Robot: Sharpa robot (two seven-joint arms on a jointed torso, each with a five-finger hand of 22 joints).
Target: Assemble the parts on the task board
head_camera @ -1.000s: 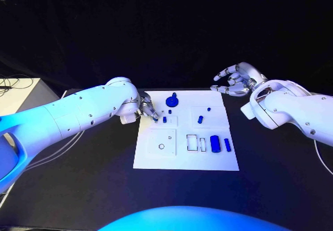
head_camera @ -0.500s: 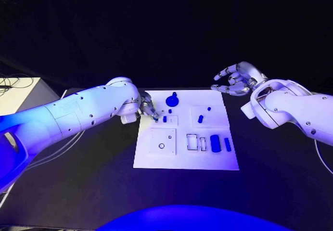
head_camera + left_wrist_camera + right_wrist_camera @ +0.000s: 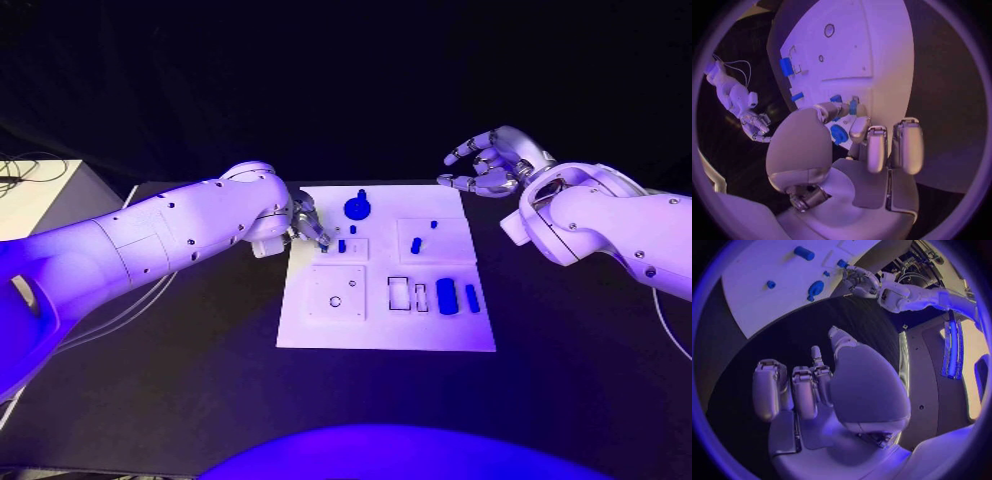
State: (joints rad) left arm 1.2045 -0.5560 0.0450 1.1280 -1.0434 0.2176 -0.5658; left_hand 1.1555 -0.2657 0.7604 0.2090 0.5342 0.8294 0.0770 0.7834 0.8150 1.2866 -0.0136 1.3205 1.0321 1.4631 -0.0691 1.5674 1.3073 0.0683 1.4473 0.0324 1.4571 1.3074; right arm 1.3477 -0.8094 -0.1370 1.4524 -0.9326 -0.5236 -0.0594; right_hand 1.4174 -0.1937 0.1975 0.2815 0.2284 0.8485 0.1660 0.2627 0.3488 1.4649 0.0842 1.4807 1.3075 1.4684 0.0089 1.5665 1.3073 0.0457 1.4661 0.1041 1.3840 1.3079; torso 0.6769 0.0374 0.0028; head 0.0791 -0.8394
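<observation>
The white task board [image 3: 433, 335] lies mid-table. On it are a round blue knob [image 3: 358, 209] at the far edge, short blue pegs [image 3: 415, 245] in the middle, and a thick blue cylinder [image 3: 447, 297] beside a slim bar [image 3: 472, 300] on the right. My left hand [image 3: 307, 226] hovers at the board's far left edge. In the left wrist view, thumb and finger pinch a small blue peg [image 3: 852, 107] just above the board [image 3: 879, 45], near the knob [image 3: 839, 134]. My right hand [image 3: 490, 165] hangs raised beyond the far right corner, fingers curled apart and empty.
A pale stand [image 3: 36, 195] with cables sits at the table's left edge. Black table [image 3: 173, 380] surrounds the board. Recessed slots [image 3: 398, 293] and a square plate with a ring [image 3: 335, 302] occupy the board's near half.
</observation>
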